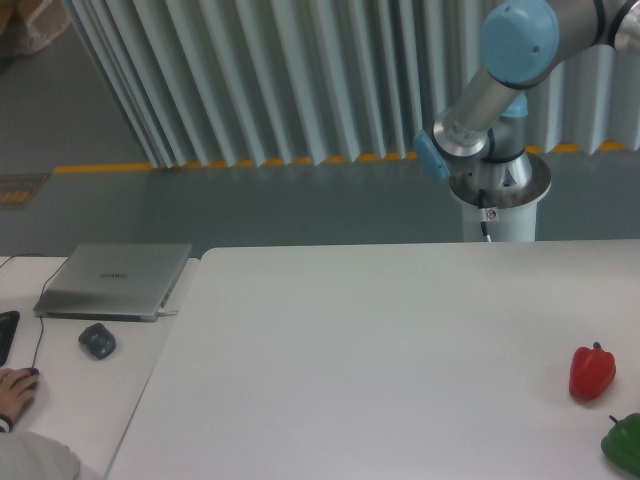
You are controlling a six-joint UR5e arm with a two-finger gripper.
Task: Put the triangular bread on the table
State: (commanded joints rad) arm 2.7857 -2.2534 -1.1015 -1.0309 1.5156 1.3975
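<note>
White and smooth, the large bench [380, 350] fills most of the view. A red bell pepper [592, 372] sits near its right edge, with a green bell pepper [624, 444] just beside it at the near right corner. The robot arm [500, 80] rises from a pedestal behind the far edge, its upper links leaving the frame at top right. The end effector is out of view, so whether its fingers are apart or together cannot be told. The triangular bread appears nowhere in view, possibly carried off-frame. A smaller desk [70, 400] to the left holds a closed laptop [115, 280], a mouse [97, 341] and a person's hand [14, 390]. No containers are visible. Likely risk: setting the bread down too close to the peppers could knock them off the bench.
</note>
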